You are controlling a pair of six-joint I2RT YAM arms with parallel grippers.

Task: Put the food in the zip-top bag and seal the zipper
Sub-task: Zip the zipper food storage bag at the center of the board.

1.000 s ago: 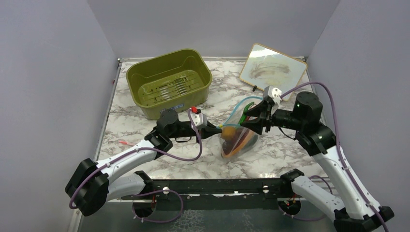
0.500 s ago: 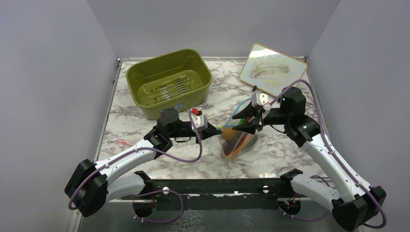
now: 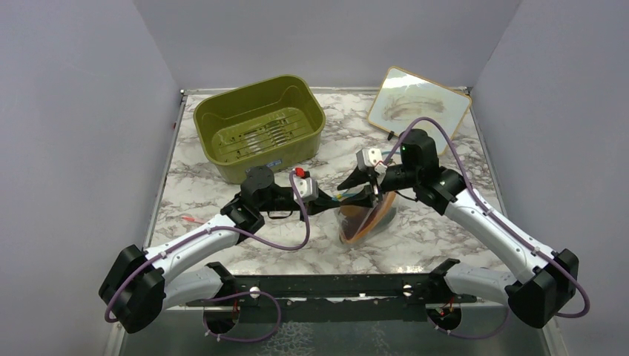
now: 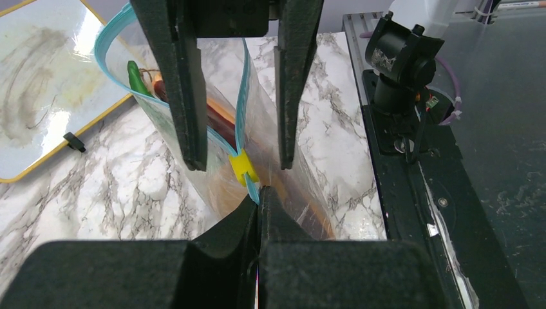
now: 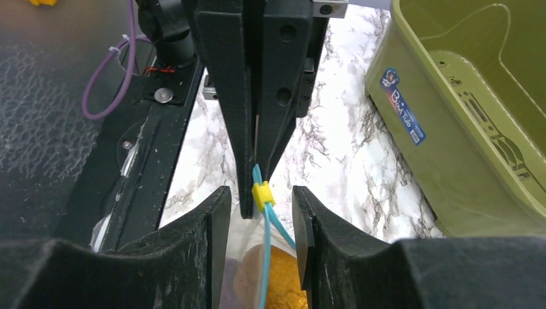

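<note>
Marbled tabletop, centre, near olive-green tub: upright zip-top bag holding toy food; left gripper clamped on zipper end, right gripper fingers parted astride yellow slider.

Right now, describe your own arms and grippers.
The left arm and right arm have white links, black joints and loose purple cables. The left gripper and right gripper each have two flat black fingers. A white camera block sits at each wrist.
</note>
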